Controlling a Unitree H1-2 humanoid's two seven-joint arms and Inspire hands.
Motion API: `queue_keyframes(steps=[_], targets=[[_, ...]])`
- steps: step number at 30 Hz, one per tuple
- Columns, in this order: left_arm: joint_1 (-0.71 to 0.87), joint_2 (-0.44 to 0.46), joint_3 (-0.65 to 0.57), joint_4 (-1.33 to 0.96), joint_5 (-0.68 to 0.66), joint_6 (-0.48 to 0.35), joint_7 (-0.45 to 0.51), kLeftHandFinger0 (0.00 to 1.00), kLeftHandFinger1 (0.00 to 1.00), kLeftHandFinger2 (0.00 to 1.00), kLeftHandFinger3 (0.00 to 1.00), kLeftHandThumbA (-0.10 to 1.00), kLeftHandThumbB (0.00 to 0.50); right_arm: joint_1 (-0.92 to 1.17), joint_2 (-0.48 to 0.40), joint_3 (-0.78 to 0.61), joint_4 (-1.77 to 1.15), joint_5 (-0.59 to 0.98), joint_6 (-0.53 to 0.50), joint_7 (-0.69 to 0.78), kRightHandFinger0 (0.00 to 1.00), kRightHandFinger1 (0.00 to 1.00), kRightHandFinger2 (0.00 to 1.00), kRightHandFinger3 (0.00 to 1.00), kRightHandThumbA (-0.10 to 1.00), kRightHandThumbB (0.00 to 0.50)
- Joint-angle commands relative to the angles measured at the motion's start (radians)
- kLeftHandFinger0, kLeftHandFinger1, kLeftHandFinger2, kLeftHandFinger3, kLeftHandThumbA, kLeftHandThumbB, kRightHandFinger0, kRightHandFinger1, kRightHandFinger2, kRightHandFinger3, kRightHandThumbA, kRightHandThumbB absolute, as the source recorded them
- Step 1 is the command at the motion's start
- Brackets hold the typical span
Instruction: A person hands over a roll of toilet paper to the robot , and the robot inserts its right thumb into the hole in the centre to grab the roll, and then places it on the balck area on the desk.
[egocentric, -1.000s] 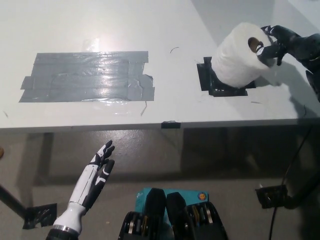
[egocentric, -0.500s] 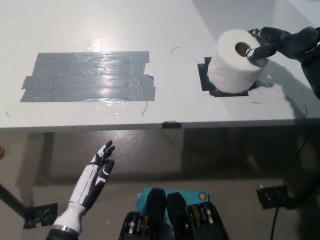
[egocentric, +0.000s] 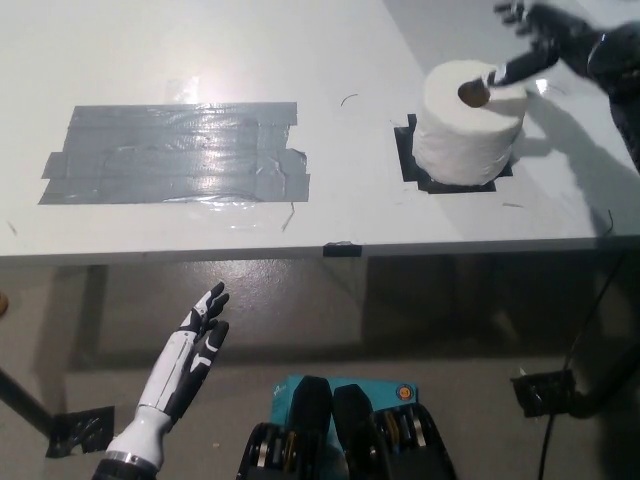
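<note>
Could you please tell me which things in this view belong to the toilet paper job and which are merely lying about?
Part of the job:
toilet paper roll
black area
right hand
desk

Lying about:
grey tape patch
left hand, resting below the desk edge

The toilet paper roll (egocentric: 468, 122) covers most of the black patch (egocentric: 415, 160) on the desk (egocentric: 300, 50), so only the patch's edges show around the roll's base. The black right hand (egocentric: 545, 40) is motion-blurred near the top right corner, and its arm is cut off by the right edge. The white left hand (egocentric: 195, 345) has its forearm cut off at the bottom edge.
</note>
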Motion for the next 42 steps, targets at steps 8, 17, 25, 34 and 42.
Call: queue_keyframes(steps=[8, 17, 25, 34, 42], targets=[[-0.082, 0.001, 0.018, 0.015, -0.014, -0.04, 0.018, 1.0, 1.0, 1.0, 1.0, 1.0, 0.183, -0.168, -0.061, -0.12, -0.129, 0.027, -0.168, -0.25, 1.0, 1.0, 1.0, 1.0, 1.0, 0.438], [-0.146, 0.0, 0.03, 0.007, -0.025, -0.012, 0.009, 1.0, 1.0, 1.0, 1.0, 1.0, 0.215, -0.006, -0.088, -0.259, -0.736, 0.135, -0.026, -0.144, 1.0, 1.0, 1.0, 1.0, 1.0, 0.413], [-0.137, 0.003, 0.031, 0.001, -0.023, -0.018, 0.011, 1.0, 1.0, 1.0, 1.0, 1.0, 0.217, 0.34, -0.02, -0.335, -1.487, 0.333, 0.115, -0.129, 1.0, 1.0, 1.0, 1.0, 1.0, 0.401], [-0.185, 0.0, 0.039, 0.028, -0.024, -0.017, 0.02, 1.0, 1.0, 1.0, 1.0, 1.0, 0.222, 0.734, 0.057, -0.28, -1.967, 0.359, 0.087, -0.191, 1.0, 1.0, 1.0, 1.0, 1.0, 0.369], [-0.215, 0.003, 0.048, 0.055, -0.038, -0.032, 0.023, 1.0, 1.0, 1.0, 1.0, 1.0, 0.216, 1.018, 0.144, -0.165, -2.061, 0.211, -0.057, -0.186, 1.0, 1.0, 1.0, 1.0, 1.0, 0.359]])
